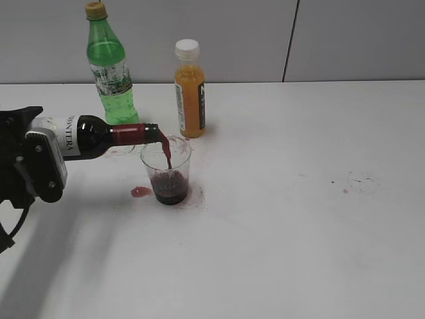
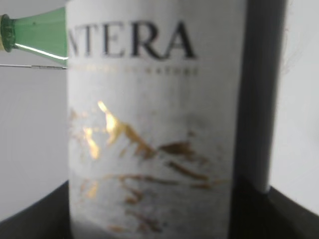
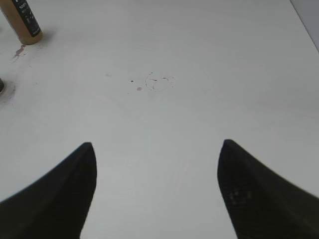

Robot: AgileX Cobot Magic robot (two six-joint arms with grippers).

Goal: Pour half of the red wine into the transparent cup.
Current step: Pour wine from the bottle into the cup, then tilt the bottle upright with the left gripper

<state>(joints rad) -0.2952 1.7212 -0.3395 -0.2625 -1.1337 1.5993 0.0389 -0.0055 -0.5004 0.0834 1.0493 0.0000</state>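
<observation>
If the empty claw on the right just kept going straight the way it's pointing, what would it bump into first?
Probably nothing but the bare table. The right gripper is open and points across it toward a faint ring stain. The orange juice bottle stands well off to the left of that line, though depth is uncertain.

Three bottles are in the scene: one dark wine bottle (image 1: 86, 136) held tipped at the left, one green plastic bottle (image 1: 109, 63) at the far left, and one small orange juice bottle (image 1: 189, 90) just right of it. One transparent cup (image 1: 167, 171) stands on the one white table (image 1: 299, 232). One small red spill (image 1: 140, 192) lies left of the cup.
</observation>
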